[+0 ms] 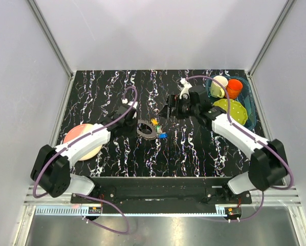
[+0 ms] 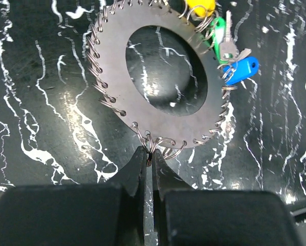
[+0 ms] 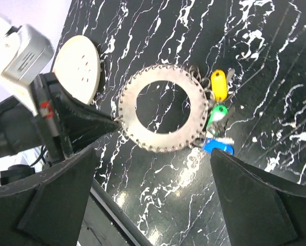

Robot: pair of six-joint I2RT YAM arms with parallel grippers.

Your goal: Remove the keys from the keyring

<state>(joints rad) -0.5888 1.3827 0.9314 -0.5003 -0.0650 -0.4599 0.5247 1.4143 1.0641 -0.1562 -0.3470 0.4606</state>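
Top external view: the keyring [image 1: 146, 128] is held tilted above the black marbled table [image 1: 194, 154], about midway between the two arms. The keys [image 1: 158, 128] are bunched at its right edge. The left gripper [image 1: 133, 124] meets the ring's left edge, and the right gripper [image 1: 169, 109] hangs just beyond the keys, apart from them. One pink disc [image 1: 83, 141] sits to the left. At the far right are one green dotted plate [image 1: 233, 110] and two cups.

Left wrist view: the fingers [image 2: 135, 169] are pinched nearly together on the ring's toothed rim, where small wire loops cluster. That reads as an anchoring grip. It should keep its hold so the ring stays steady in the air when a key is tugged.

Right wrist view: its own fingers [image 3: 61, 200] stand wide apart and hold nothing, with ring and keys framed between them. I count three keys, one yellow [image 3: 218, 84], one green [image 3: 216, 114] and one blue [image 3: 217, 147], on one keyring. The rim loops are too many to count surely. The step in hand looks like reaching for a first key. The blue head juts outward and seems the easiest target. The right gripper would do well to narrow first, so it takes one head rather than the bunch, then draw it away from the rim.
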